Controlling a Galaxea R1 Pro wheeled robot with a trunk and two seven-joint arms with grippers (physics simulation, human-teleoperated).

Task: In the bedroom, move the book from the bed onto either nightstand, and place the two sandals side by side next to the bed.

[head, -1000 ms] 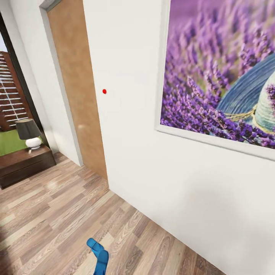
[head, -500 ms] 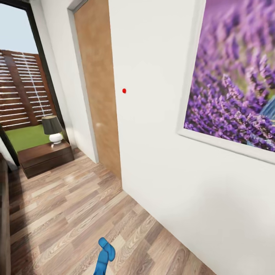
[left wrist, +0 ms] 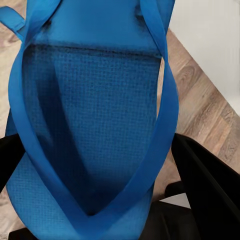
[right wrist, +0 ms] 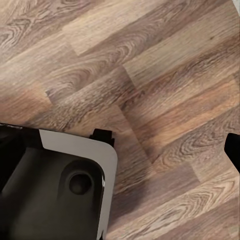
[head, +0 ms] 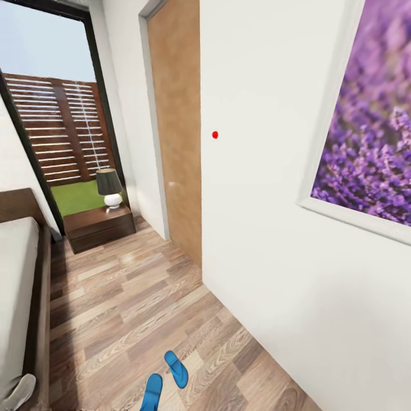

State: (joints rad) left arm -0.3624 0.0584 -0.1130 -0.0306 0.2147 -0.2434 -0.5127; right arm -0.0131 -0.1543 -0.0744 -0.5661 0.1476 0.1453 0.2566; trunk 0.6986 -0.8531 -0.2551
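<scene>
Head view: bed [head: 23, 297] at left, nightstand [head: 100, 227] with lamp [head: 109, 187] by the window; two blue sandals [head: 176, 368] low in frame. Left wrist view: left gripper [left wrist: 100, 210] grasps a sandal [left wrist: 95, 125] between its dark fingers [left wrist: 207, 182]. Right wrist view: floor [right wrist: 150, 75] beneath the right gripper, which is empty.

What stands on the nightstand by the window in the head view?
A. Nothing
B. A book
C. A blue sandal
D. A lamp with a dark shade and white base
D: the lamp, dark shade over a white base, stands on the nightstand beside the window.
</scene>
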